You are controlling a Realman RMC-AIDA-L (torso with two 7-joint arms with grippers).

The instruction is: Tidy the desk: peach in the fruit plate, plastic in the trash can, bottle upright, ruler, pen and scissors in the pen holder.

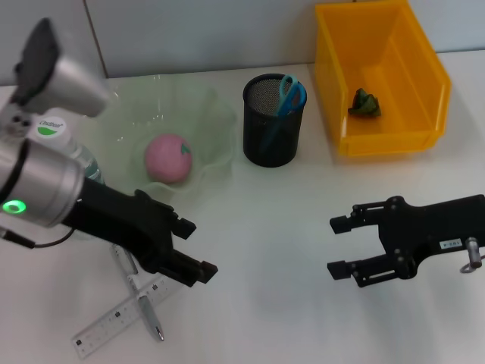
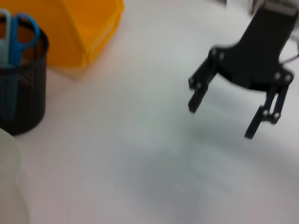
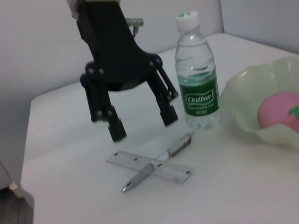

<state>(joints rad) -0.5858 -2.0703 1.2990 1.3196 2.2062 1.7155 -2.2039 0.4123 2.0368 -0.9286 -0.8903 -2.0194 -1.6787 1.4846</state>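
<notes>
Scissors [image 1: 289, 94] stood blades-down in the pen holder [image 1: 273, 130], the black mesh cup I take as the landmark here, so that item looked done. The peach [image 1: 168, 158] sat in the pale green fruit plate [image 1: 216, 121] just to the robot's left of the holder, and a crumpled green scrap, probably the plastic [image 1: 364, 103], lay inside the yellow bin [image 1: 428, 80] on the holder's other side, which seemed to serve as the trash can. The bottle [image 3: 196, 79] stood upright beyond the plate from the holder.

What remained, in my judgement, were the ruler [image 1: 121, 316] and pen [image 1: 142, 297], lying crossed on the surface [image 1: 273, 303] well to the left of the holder and nearer the robot. The left hand [image 1: 191, 249] hung above them with fingers spread and empty, presumably lined up to pick one. The right hand [image 1: 342, 246] waited, also spread and holding nothing, nearer the robot than the holder and to its right.

The right wrist view showed plainly what the head view half hid behind the left arm: the pen resting on top of the ruler, and the bottle's label and cap. The left wrist view gave no sight of either item (only the holder, the bin's corner, the plate's edge and the right hand).
</notes>
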